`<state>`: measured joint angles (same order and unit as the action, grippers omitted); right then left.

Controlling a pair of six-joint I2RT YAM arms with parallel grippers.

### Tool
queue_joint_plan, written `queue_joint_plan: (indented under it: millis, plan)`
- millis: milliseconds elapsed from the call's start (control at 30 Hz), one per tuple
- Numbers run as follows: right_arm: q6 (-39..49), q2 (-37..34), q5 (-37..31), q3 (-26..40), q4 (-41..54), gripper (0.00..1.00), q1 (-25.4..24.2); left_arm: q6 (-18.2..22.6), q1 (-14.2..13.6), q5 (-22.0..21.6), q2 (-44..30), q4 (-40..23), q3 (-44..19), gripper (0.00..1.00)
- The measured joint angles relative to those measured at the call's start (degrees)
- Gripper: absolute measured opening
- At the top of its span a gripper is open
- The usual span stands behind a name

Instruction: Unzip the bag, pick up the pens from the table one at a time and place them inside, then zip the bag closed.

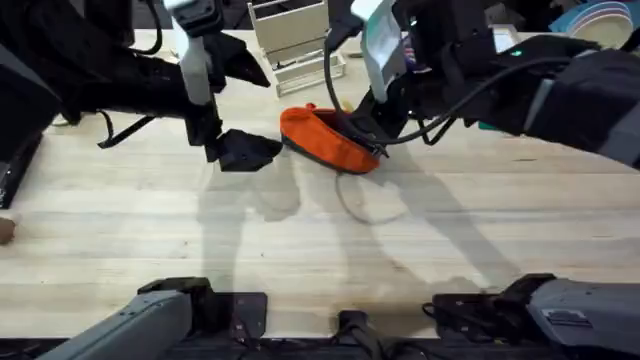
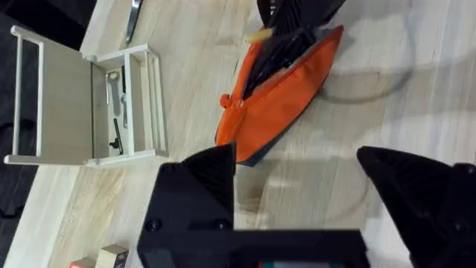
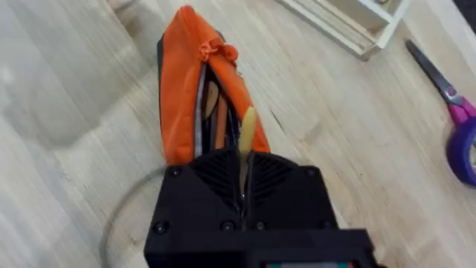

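Overhead, the bag (image 1: 325, 140) lies on the table (image 1: 320, 240) toward the far middle, tilted so one end points at the left gripper (image 1: 245, 150) and the other sits under the right gripper (image 1: 375, 125). It is soft orange fabric, oblong, with a dark strip along its underside. The zipper is open: in the right wrist view the mouth gapes and slim sticks lie inside against the dark lining, one brownish, one pale. The right gripper is clenched on a yellowish-tan pen (image 3: 245, 141), which stands between its black fingers with its free end over the bag's opening, just at the mouth. The left wrist view shows that same pen's end poking out beside the right gripper above the pouch. The left gripper is released, its black wedge-shaped fingers spread wide and holding nothing, hovering just beside the bag's near end without touching it.

Behind the bag stands a white rack (image 1: 295, 35), a box of thin slats; the left wrist view shows small dark items in one of its compartments, too small to tell. Scissors (image 3: 450, 112) with purple handles lie on the pale, plank-grained wood, well apart from the bag.
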<state>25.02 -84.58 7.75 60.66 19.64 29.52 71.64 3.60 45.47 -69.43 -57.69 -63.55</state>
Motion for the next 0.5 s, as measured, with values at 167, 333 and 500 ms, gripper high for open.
queue_joint_plan:
  millis: [167, 333, 500]
  plan:
    - [1.43, -1.51, 0.04, 0.0, -1.28, 0.032, 0.04, 0.0, 0.0, 0.0, 0.0, -0.02, 0.0, 0.993]
    - [2.05, -1.92, 0.04, 0.0, -1.64, 0.032, 1.0, 0.0, 0.0, 0.0, 0.0, -0.02, 0.0, 0.993]
    - [2.89, -2.48, 0.07, 0.0, 0.03, 0.032, 2.51, -0.02, 0.0, 0.0, 0.0, -0.01, 0.0, 0.993]
